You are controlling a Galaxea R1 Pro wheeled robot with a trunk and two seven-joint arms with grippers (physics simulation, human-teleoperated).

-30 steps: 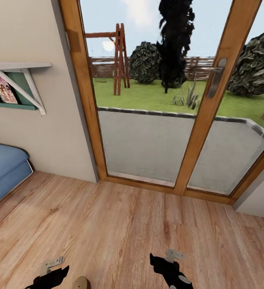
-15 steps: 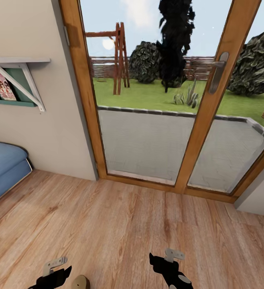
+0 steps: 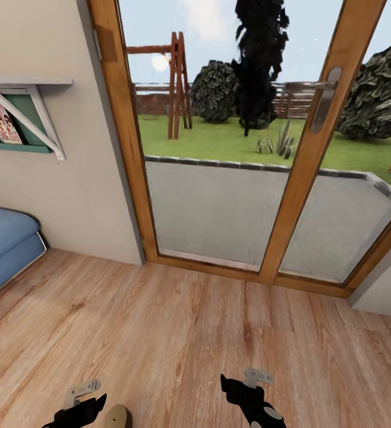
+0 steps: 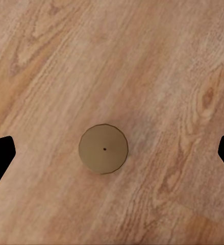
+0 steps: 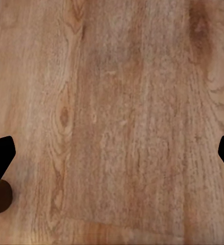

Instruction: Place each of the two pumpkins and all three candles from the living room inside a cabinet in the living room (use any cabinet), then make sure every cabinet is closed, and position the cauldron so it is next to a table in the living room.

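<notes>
Slightly shifted, the whole head view has slid since the earlier frames, so the camera moved, not the room: the shelf (image 3: 23, 113) and blue sofa (image 3: 5, 246) sit a little further left. Next comes the glass patio door (image 3: 219, 178) with garden beyond, then bare wooden floor (image 3: 177, 333). Low down, the left gripper (image 4: 112, 155) hangs spread wide above a small tan disc (image 4: 103, 148), a candle standing on the floor. The right gripper (image 5: 112, 158) is likewise spread, holding nothing, over plain boards. Both arms are held out over the floor. Pumpkins, the other candles, cabinet, cauldron and table lie somewhere outside these pictures; the robot is likely about to pick up this candle.
</notes>
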